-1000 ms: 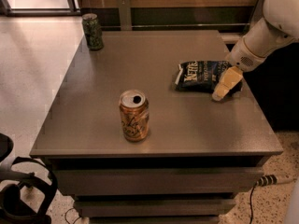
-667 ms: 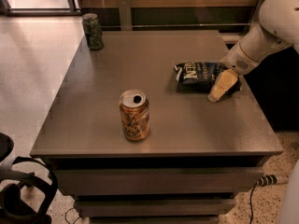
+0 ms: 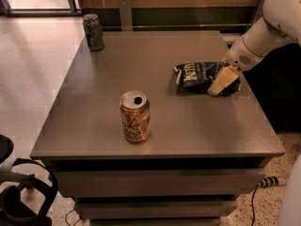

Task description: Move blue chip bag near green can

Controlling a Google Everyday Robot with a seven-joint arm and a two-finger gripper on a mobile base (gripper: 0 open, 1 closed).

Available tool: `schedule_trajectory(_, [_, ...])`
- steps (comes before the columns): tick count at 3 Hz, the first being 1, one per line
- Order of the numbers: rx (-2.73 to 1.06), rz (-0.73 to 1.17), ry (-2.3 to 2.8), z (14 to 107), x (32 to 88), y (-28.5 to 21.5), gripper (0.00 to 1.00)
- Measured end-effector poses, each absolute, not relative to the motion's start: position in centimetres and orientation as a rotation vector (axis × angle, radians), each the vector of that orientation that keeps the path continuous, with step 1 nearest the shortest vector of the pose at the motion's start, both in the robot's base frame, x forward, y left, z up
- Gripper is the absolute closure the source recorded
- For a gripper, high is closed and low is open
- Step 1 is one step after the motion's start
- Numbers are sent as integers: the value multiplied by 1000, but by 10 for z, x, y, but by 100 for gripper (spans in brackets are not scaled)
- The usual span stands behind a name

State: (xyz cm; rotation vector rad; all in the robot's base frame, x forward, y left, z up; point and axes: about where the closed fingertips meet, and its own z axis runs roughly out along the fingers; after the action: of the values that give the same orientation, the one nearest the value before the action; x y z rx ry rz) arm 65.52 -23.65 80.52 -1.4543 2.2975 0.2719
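Observation:
The blue chip bag (image 3: 197, 74) lies flat on the right part of the grey table (image 3: 155, 121), crinkled, with white lettering. My gripper (image 3: 224, 81) comes in from the right on the white arm (image 3: 263, 32) and rests on the bag's right end, covering part of it. The green can (image 3: 93, 31) stands upright at the table's far left corner, far from the bag.
An orange-gold can (image 3: 135, 116) with an open tab hole stands upright near the table's front middle. The table's right edge is just right of the bag. A dark wall strip runs behind the table. Black base parts (image 3: 19, 197) sit at the lower left on the floor.
The gripper has edged slightly left and down on the bag's right end. The bag has hardly shifted. Both cans are unmoved.

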Motion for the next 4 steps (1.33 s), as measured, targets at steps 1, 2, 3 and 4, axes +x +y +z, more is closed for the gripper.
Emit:
schedule_trajectory(1, [-1454,272,2298,814,655,-237,88])
schedule_trajectory(2, [-1454,272,2298,821,655,-237,100])
schedule_trajectory(3, [-1455,272,2298,821,655,-237,100])
schedule_trajectory(4, [-1486,238,2286,838,666,-225,100])
